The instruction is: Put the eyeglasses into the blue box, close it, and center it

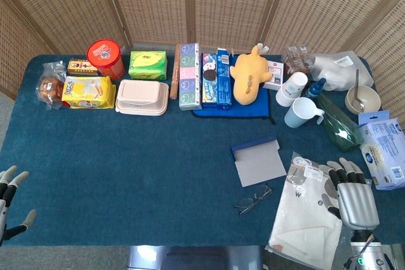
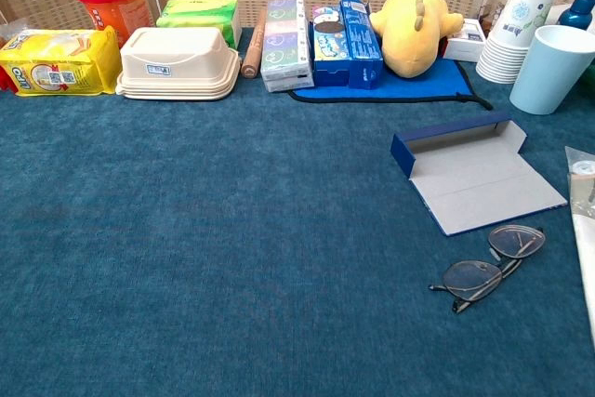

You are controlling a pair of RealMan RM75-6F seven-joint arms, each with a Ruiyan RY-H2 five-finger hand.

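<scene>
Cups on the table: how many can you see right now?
2 spots: a light blue cup at the back right, and a stack of white paper cups touching it on its left. How many are in the stack is unclear.

Bench [image 1: 126, 175] under blue cloth. Blue box [image 1: 259, 159] lies open on it; eyeglasses [image 1: 253, 199] just in front of box, white bag [image 1: 307, 219] right of them, plush toy [image 1: 248, 74] behind

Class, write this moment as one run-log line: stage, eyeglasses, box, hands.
stage: not started | eyeglasses: on cloth beside box | blue box: open, empty | left hand: open, idle | right hand: open, over white bag
</scene>
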